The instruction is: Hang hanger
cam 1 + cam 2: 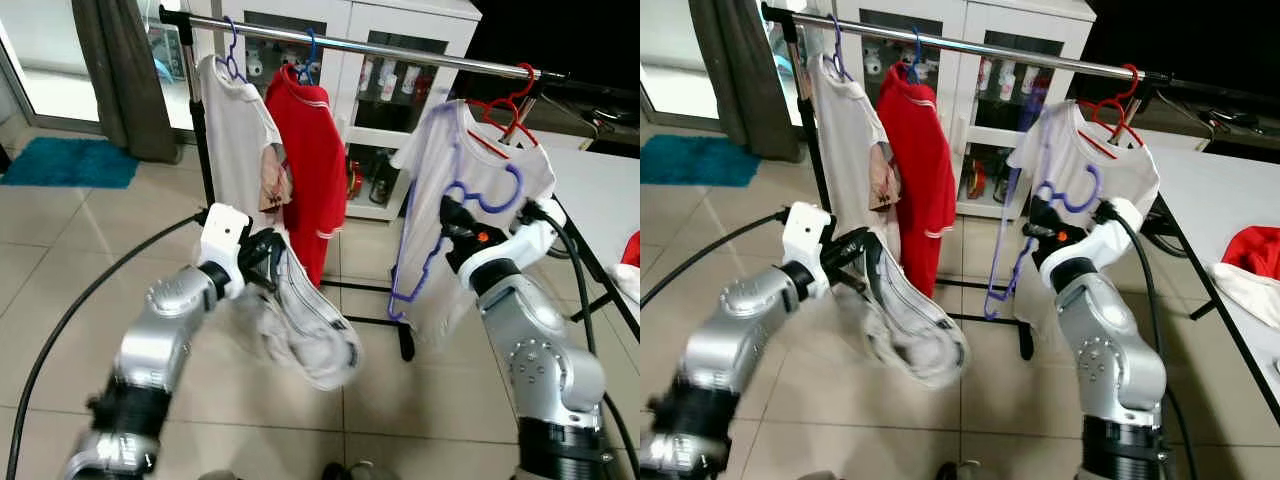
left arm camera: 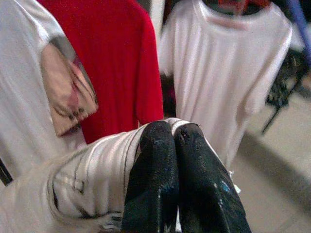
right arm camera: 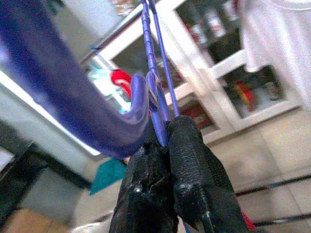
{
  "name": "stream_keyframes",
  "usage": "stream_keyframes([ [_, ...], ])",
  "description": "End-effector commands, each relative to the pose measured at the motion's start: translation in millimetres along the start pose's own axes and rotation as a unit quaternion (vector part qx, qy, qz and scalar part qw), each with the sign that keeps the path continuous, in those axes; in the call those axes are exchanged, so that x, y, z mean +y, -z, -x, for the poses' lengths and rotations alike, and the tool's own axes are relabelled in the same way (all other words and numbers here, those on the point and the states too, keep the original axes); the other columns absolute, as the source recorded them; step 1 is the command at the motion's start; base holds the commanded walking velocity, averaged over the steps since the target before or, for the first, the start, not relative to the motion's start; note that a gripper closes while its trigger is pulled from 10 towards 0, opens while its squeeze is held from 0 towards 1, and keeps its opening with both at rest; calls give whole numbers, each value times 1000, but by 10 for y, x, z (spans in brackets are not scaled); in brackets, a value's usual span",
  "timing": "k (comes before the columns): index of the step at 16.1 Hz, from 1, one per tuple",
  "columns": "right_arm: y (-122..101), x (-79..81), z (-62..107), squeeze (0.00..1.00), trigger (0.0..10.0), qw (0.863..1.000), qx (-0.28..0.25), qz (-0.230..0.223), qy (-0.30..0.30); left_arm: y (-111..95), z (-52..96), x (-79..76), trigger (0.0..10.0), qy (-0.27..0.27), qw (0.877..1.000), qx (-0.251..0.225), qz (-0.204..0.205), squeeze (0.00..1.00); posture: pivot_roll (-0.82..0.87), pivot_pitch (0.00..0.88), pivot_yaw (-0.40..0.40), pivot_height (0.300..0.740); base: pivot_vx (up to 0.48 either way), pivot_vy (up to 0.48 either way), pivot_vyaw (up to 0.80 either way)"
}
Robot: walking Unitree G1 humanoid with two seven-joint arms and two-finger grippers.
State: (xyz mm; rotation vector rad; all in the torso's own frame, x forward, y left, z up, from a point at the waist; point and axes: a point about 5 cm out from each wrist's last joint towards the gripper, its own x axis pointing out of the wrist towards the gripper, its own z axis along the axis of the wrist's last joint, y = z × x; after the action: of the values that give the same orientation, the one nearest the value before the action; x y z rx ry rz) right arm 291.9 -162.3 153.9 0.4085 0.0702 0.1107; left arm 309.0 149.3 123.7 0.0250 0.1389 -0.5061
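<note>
My right gripper is shut on a purple hanger, held sideways in front of the white shirt that hangs on a red hanger. In the right wrist view the black fingers pinch the purple hanger near its hook. My left gripper is shut on a grey-white garment that droops toward the floor. The left wrist view has the fingers closed over that garment. The clothes rail runs across above both grippers.
On the rail hang a white printed shirt and a red shirt, each on a blue hanger. A white glass-door cabinet stands behind. A white table lies to the right with a red cloth. A black cable curves over the tiled floor.
</note>
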Motion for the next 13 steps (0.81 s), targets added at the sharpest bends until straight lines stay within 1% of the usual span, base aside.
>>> stream_keyframes([
  [1,49,-120,26,0,10000,999,15,29,37,-195,-8,-43,3686,-8,999,-41,0,0,-13,0,-119,740,0,0,-788],
  [2,119,-171,58,0,10000,995,39,78,47,-179,28,-46,9529,-32,999,-42,4,0,-11,0,-118,740,0,0,-788],
  [3,172,-211,105,0,10000,989,59,131,42,-132,76,-49,10000,-46,998,-33,-3,0,-11,0,-118,740,0,0,-756],
  [4,212,-246,154,0,10000,983,65,169,41,-46,132,-64,10000,-55,998,-8,-9,0,-15,0,-115,740,0,0,-756],
  [5,228,-266,182,0,10000,982,67,170,46,-14,158,-87,10000,-53,998,-2,-15,0,-14,0,-115,740,0,0,-750],
  [6,273,-272,245,0,10000,985,78,151,39,17,209,-168,10000,-51,998,9,-46,0,6,0,-127,740,0,0,-750],
  [7,290,-262,264,0,10000,985,81,147,33,20,226,-192,10000,-56,997,15,-58,0,6,0,-127,740,0,0,-750],
  [9,369,-212,270,0,10000,985,92,145,30,5,273,-165,10000,-59,996,5,-61,0,-8,0,-128,740,0,0,-744],
  [10,383,-181,279,0,10000,986,93,135,22,8,277,-164,10000,-57,996,1,-62,0,-22,0,-111,740,0,0,-769],
  [11,349,-161,307,0,10000,988,86,124,22,-3,234,-187,10000,-60,996,7,-67,0,-26,0,-99,740,0,0,-769],
  [12,352,-219,352,0,10000,988,85,118,50,-109,182,-260,10000,-43,997,-11,-58,0,-41,0,-100,740,0,0,-763],
  [13,353,-217,359,0,10000,988,85,116,57,-158,154,-249,10000,-46,997,-21,-53,0,-61,0,-90,740,0,0,-769],
])
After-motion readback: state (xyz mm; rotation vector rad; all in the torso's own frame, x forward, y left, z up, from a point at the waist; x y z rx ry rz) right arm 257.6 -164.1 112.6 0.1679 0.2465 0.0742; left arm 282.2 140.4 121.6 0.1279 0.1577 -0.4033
